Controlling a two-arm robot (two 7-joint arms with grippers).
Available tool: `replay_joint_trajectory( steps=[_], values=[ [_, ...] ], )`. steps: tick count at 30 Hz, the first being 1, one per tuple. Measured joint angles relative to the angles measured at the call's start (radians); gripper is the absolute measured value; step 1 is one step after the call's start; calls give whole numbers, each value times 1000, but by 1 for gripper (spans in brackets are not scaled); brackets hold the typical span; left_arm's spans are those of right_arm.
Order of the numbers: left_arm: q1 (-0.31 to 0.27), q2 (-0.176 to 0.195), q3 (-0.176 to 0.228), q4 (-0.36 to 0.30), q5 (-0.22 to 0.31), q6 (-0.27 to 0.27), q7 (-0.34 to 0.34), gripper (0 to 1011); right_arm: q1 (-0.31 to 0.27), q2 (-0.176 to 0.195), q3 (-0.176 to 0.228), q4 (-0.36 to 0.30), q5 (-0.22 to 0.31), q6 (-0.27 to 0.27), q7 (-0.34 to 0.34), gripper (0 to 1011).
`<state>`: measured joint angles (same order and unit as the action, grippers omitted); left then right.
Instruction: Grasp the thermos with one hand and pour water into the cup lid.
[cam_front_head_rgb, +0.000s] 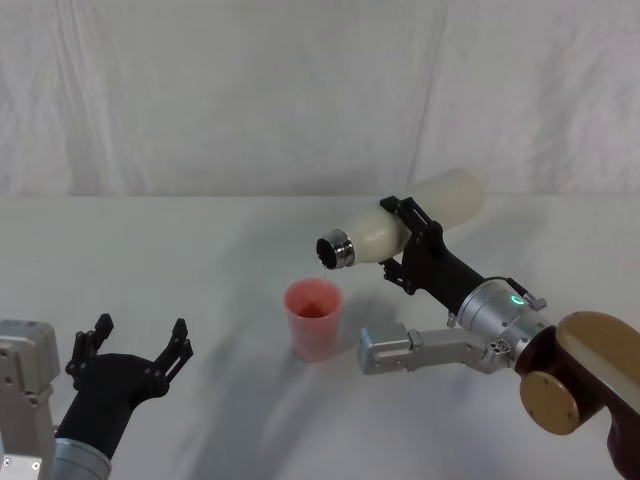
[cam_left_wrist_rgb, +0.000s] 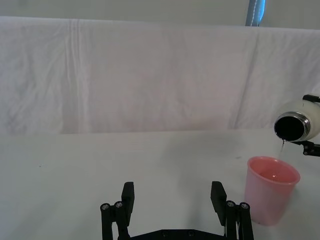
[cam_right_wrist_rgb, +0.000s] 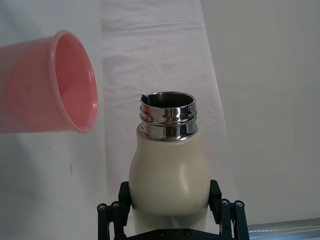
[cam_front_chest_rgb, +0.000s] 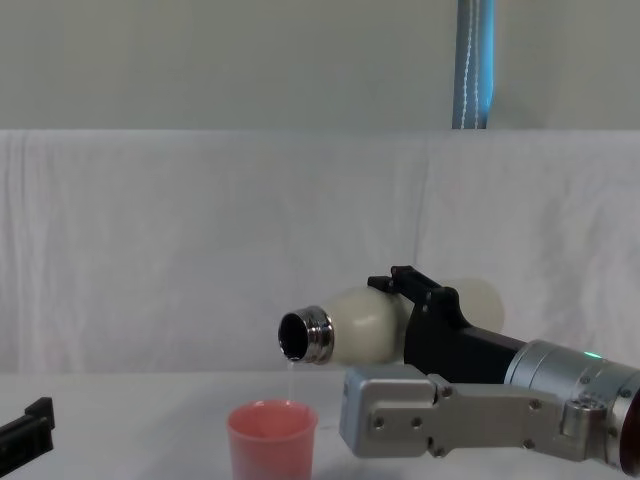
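While tilted, thermos sits in right claw.

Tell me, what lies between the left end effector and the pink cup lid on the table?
Only bare white cloth: in the head view, nothing sits between the open left end effector and the cup lid.

Bare desk all round the cup lid on its left and far sides. Directly above the lid, blocked by the tipped thermos, mouth just over the rim. To the lid's right, barred by the right gripper and its arm. Left gripper wide open, well apart at the near left.
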<state>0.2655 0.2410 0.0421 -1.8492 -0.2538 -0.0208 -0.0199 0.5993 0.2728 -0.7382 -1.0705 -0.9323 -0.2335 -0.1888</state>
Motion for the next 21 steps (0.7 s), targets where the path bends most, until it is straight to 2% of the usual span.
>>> replay_joint_trajectory(
  steps=[21],
  values=[
    [0,0,0,0,0,0,0,1001,15,-5,-5,23,-4,1,-9,951]
  ],
)
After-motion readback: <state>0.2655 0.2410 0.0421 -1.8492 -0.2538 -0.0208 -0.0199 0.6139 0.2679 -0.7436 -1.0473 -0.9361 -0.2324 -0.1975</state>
